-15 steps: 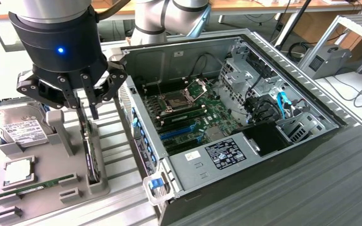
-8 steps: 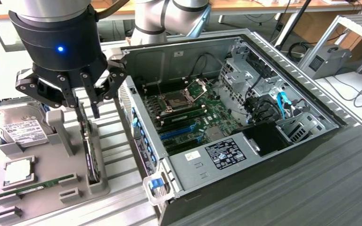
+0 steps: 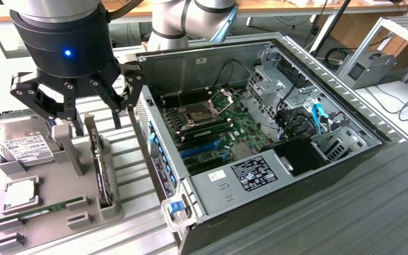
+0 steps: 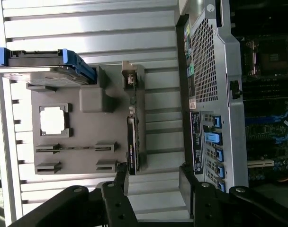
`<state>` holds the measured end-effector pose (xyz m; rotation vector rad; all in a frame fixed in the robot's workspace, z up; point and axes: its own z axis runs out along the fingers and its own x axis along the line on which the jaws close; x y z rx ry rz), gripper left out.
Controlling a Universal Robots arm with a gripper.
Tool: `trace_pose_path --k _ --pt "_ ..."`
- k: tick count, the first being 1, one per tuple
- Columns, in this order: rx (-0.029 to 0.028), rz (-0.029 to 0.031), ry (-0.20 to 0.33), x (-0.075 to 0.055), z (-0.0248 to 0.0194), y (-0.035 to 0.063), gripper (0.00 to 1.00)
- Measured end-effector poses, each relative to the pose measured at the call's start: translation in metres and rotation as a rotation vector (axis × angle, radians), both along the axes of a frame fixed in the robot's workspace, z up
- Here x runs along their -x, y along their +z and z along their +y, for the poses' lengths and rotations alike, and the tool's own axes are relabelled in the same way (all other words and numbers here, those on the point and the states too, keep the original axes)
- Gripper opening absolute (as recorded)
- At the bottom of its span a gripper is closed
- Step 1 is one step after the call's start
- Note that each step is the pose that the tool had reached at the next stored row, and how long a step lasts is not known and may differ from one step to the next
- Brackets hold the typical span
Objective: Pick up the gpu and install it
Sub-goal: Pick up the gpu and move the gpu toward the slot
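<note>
Gpu [image 3: 104, 172] stands edge-on in gray tray [image 3: 61, 183] on ribbed metal table [image 3: 331, 212], fingers [image 3: 132, 85] spread above.

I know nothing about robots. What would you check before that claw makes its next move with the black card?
1. Gripper open, holding nothing: ok.
2. gpu standing on edge in the gray holder: ok.
3. gpu centred between the fingers: cannot tell.
4. Computer case panel off, inside reachable: ok.
5. Blue slots on the motherboard look free: ok.
</note>
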<state>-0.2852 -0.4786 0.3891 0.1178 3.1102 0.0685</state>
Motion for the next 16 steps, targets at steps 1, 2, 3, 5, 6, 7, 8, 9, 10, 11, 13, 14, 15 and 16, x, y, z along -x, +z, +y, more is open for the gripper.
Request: trace_pose_path --k 1,2,3,5,6,7,8,9,10,11,13,14,15,16 --pt "-0.0001 0.0000 0.000 0.0000 0.0006 0.0000 0.56" --pt "-0.0002 -0.0001 0.000 0.0000 0.0008 -0.0001 0.56" --pt "-0.0002 -0.0001 0.000 0.0000 0.0010 -0.0001 0.56" --pt "-0.0002 0.0000 0.000 0.0000 0.0014 0.0000 0.56" --pt "-0.0002 -0.0001 0.000 0.0000 0.0016 0.0000 0.56" --pt "-0.0002 -0.0001 0.000 0.0000 0.0018 0.0000 0.56" --pt "-0.0003 -0.0001 0.000 0.0000 0.0021 0.0000 0.56" --pt "-0.0002 0.0000 0.000 0.0000 0.0024 0.0000 0.56" --pt "-0.0002 0.0000 0.000 0.0000 0.0029 0.0000 0.56" --pt "-0.0003 0.0000 0.000 0.0000 0.0034 0.0000 0.56" --pt "-0.0002 -0.0001 0.000 0.0000 0.0051 0.0000 0.56" --pt "-0.0003 -0.0001 0.000 0.0000 0.0052 0.0000 0.56" --pt "-0.0004 -0.0001 0.000 0.0000 0.0056 -0.0003 0.56" --pt "-0.0002 0.0000 0.000 0.0000 0.0057 -0.0005 0.56"
